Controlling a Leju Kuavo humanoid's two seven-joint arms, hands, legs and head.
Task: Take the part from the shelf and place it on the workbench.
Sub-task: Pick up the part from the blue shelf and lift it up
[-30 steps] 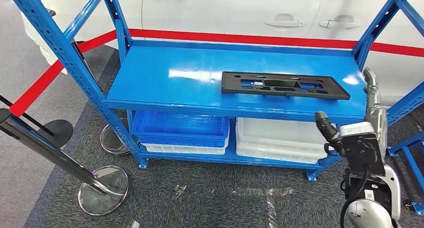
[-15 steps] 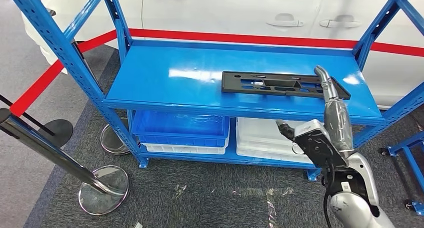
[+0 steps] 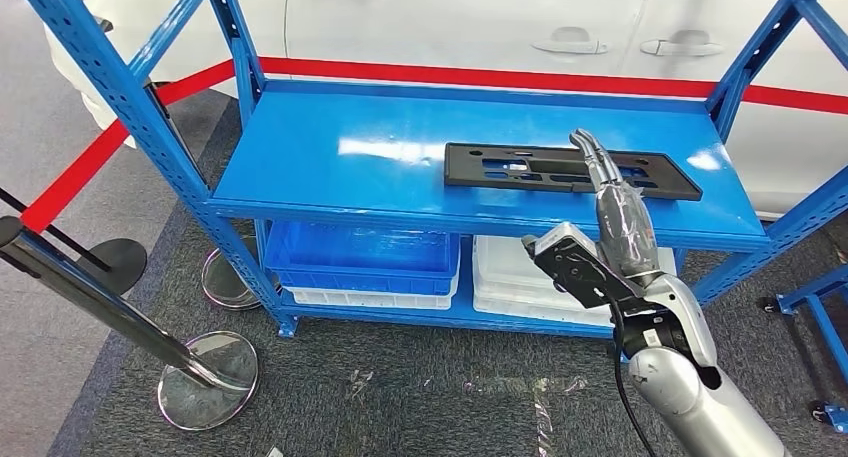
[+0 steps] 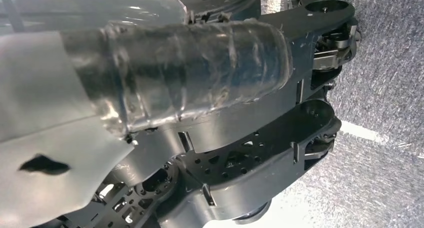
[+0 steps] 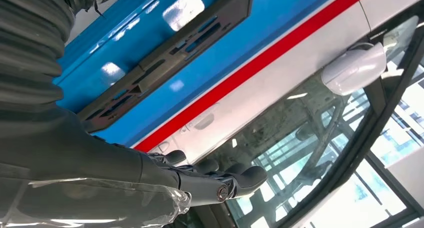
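Right hand over part on shelf

Part point(image 3: 570, 170), a flat black plate, lay on the blue shelf point(image 3: 380, 162) top level, toward its right end. Right hand point(image 3: 610, 182) hovered over the plate's middle, fingers straight, holding nothing. Left hand point(image 4: 200, 113) hung near the floor; its grip state could not be told.

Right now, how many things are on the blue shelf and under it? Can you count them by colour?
Black: 1, the flat part lying on the top shelf.
Blue: 1, the bin on the lower level.
White: 3, two stacked bins beside the blue one, and a tray under the blue one.
Total: 5.
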